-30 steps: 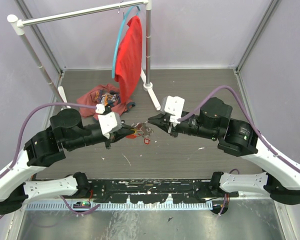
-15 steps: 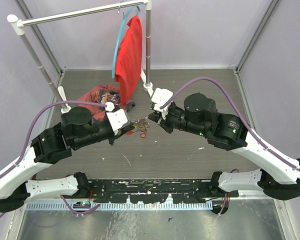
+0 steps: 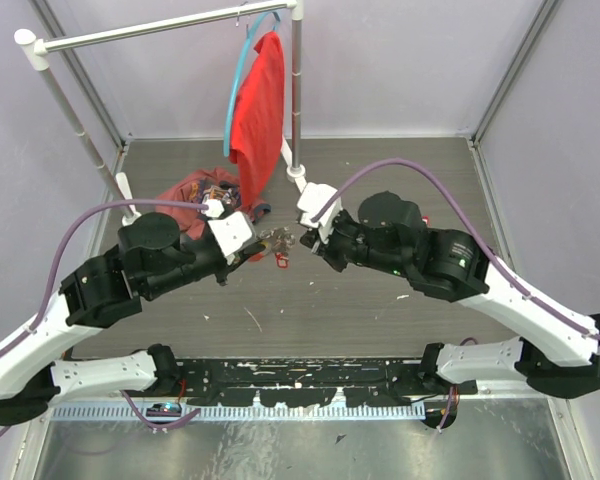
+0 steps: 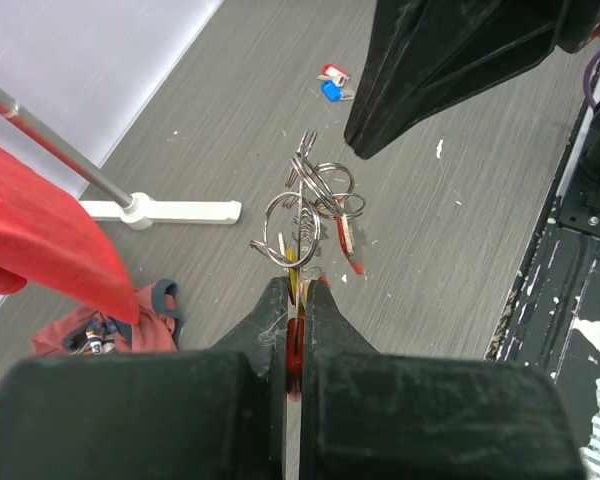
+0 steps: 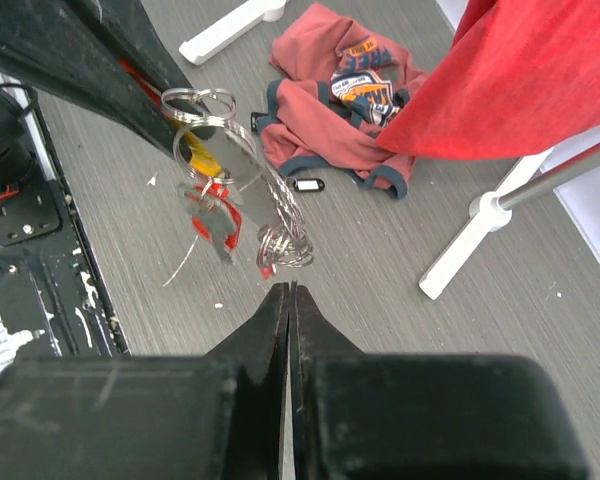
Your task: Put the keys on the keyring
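Observation:
My left gripper (image 3: 252, 247) is shut on the red strap tag (image 4: 295, 345) of the keyring (image 4: 302, 207) and holds it above the table. Several metal rings and a red-headed key (image 4: 349, 238) hang from it. In the right wrist view the same bundle (image 5: 280, 243) hangs just beyond my right gripper (image 5: 289, 291), which is shut with nothing between its jaws. In the top view the right gripper (image 3: 302, 239) points at the bundle (image 3: 276, 240) from the right. Two loose keys, one red-headed and one blue-headed (image 4: 330, 86), lie on the table beyond the bundle.
A crumpled red shirt (image 3: 202, 192) lies at the back left, with a small black tag (image 5: 307, 185) beside it. A white clothes rack (image 3: 296, 90) stands behind, its foot (image 3: 308, 192) near the grippers, with a red cloth (image 3: 260, 100) hanging from it.
The left gripper has moved a little away from me. The left one carried the keyring bundle with it, and the right gripper's tip stayed close to it.

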Controlling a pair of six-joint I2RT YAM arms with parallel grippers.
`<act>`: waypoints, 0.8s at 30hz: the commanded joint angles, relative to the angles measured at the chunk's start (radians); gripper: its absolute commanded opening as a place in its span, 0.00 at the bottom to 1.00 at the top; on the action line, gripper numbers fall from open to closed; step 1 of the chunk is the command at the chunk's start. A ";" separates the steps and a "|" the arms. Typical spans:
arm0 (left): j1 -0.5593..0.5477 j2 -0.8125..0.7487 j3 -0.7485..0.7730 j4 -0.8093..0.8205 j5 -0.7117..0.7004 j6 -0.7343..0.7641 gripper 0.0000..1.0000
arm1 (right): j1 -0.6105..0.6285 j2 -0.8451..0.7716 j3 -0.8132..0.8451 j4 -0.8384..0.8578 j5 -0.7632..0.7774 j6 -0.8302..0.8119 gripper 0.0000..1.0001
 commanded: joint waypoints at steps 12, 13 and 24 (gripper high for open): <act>0.001 -0.138 -0.058 0.212 0.230 -0.174 0.00 | 0.004 -0.362 -0.309 0.504 -0.067 0.115 0.42; 0.001 -0.146 -0.064 0.228 0.251 -0.187 0.00 | 0.004 -0.371 -0.318 0.532 -0.082 0.119 0.42; 0.000 -0.154 -0.069 0.294 0.427 -0.247 0.00 | 0.004 -0.327 -0.363 0.800 -0.485 0.125 0.36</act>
